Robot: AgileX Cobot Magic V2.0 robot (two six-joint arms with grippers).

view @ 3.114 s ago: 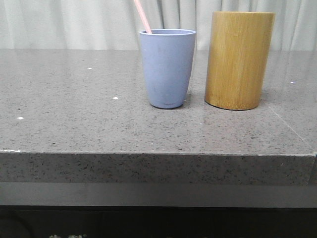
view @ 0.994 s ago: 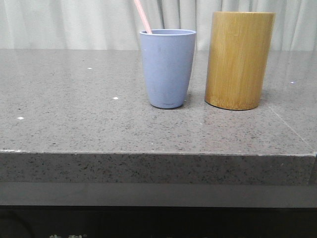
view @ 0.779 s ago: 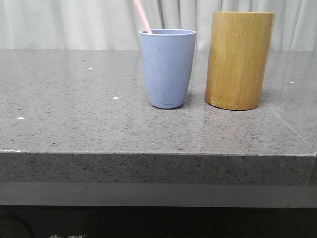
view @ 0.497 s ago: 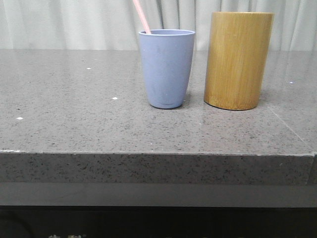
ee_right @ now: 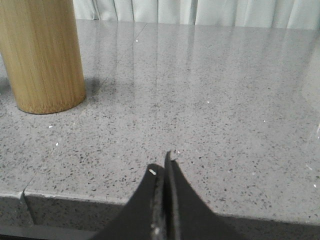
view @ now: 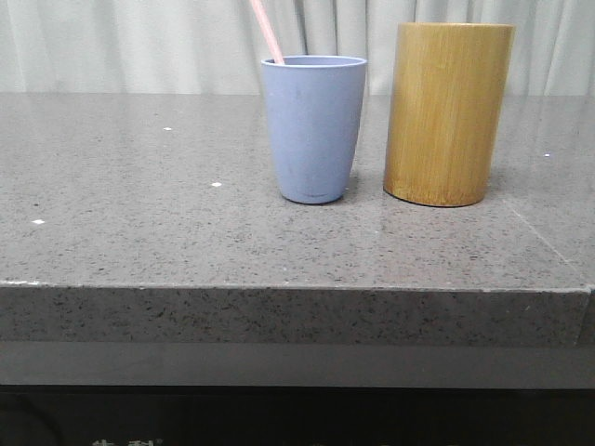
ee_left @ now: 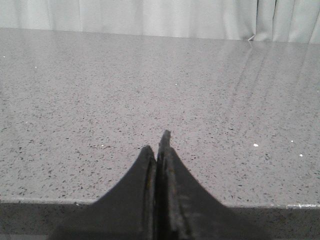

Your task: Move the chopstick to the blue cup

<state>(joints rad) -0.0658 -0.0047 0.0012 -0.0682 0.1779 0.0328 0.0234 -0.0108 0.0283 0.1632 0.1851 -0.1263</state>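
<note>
The blue cup (view: 313,126) stands upright on the grey stone table in the front view. A pale pink chopstick (view: 267,31) leans out of it to the left, only its upper part showing. My left gripper (ee_left: 157,150) is shut and empty, low at the table's front edge. My right gripper (ee_right: 163,165) is shut and empty, also at the front edge. Neither gripper shows in the front view.
A tall yellow-brown bamboo holder (view: 448,112) stands just right of the blue cup; it also shows in the right wrist view (ee_right: 41,55). The table's front edge (view: 297,290) runs across the front view. A pale curtain hangs behind.
</note>
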